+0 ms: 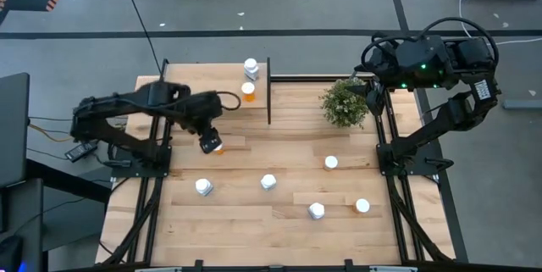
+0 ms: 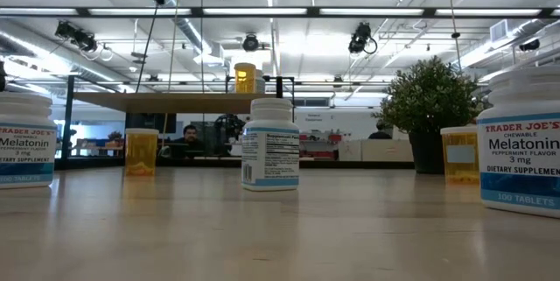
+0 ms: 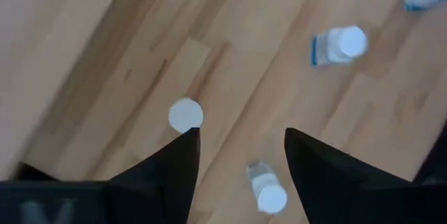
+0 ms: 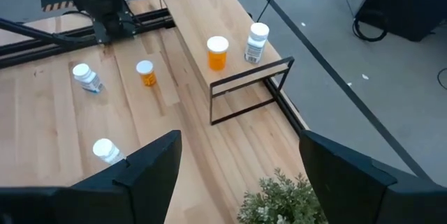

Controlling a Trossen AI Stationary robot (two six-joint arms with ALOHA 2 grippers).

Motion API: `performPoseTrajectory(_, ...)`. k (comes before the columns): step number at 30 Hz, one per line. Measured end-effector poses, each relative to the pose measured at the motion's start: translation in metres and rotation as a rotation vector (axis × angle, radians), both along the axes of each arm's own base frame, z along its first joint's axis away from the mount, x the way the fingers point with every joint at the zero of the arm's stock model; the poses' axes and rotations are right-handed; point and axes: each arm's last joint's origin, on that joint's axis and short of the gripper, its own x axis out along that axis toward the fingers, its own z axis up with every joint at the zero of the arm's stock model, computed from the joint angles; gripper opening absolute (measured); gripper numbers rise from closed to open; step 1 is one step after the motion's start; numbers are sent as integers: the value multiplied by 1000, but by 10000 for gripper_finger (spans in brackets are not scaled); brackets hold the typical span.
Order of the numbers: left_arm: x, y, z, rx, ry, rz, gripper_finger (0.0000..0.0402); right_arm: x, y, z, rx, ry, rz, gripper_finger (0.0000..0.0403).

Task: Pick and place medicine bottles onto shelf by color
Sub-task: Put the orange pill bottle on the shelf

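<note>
My left gripper hangs open above the table, just in front of the shelf. An upright orange bottle stands right beside and below it; in the left wrist view its white cap shows just past one fingertip, outside the gap of my left gripper. On the shelf stand an orange bottle and a white bottle. Several more bottles stand on the tabletop, such as a white one. My right gripper is open and waits high at the far right, by the plant.
The shelf's black divider panel stands at its right end. White bottles and orange bottles are scattered over the table's near half. The low view shows a person in the room behind the table.
</note>
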Motion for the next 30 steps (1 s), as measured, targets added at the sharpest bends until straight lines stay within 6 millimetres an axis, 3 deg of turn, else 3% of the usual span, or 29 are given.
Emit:
performPoseTrajectory(5,-4,1,-52,-64,84,68,262,0,0,0,-16,4,-2,298)
performPoseTrajectory(11,7,10,-114,-154,195,210,319,0,0,0,-15,4,-3,298)
performPoseTrajectory(19,18,23,-141,-182,230,349,357,0,0,0,-15,4,-1,298)
performPoseTrajectory(30,40,35,-179,-150,342,333,359,0,0,0,-5,0,-8,298)
